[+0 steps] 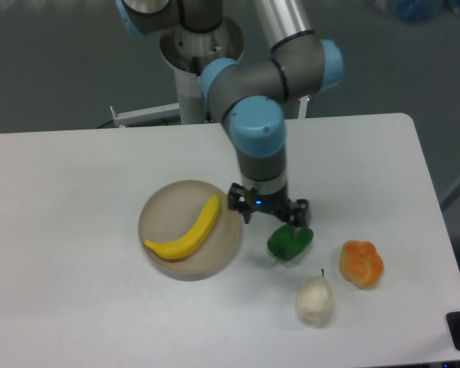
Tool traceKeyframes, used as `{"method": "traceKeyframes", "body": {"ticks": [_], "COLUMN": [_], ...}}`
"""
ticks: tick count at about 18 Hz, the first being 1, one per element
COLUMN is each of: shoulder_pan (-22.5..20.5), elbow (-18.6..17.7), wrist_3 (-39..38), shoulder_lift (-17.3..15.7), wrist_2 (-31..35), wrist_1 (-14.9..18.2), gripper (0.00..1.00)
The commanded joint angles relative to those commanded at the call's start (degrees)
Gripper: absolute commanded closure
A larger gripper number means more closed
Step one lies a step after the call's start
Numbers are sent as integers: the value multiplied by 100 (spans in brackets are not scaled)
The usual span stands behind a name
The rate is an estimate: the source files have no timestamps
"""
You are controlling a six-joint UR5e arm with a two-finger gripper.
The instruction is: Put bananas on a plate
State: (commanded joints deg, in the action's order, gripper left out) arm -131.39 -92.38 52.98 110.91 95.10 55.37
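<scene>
The bright yellow banana (187, 231) lies on the round beige-grey plate (162, 207), running from the plate's lower left to its upper right. My gripper (270, 217) hangs just to the right of the plate's rim, apart from the banana. Its two black fingers (241, 204) are spread wide and hold nothing. The right finger stands just above a green fruit.
A green pepper-like fruit (289, 242) lies right under the gripper's right side. A lumpy orange fruit (361, 264) and a white pear-shaped fruit (315, 300) lie at the front right. The arm's base (198, 46) stands at the table's back edge.
</scene>
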Motion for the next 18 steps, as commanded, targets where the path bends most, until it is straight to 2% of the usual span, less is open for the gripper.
{"method": "traceKeyframes", "body": {"ticks": [3, 7, 12, 18], "shoulder_pan": [-176, -422, -423, -422], "elbow": [158, 255, 528, 554], "wrist_3": [413, 1345, 1399, 1408], "shoulder_lift": [53, 167, 352, 396], "wrist_2": [0, 9, 18, 18], "wrist_1": [-9, -26, -18, -26], "gripper": [0, 0, 0, 0]}}
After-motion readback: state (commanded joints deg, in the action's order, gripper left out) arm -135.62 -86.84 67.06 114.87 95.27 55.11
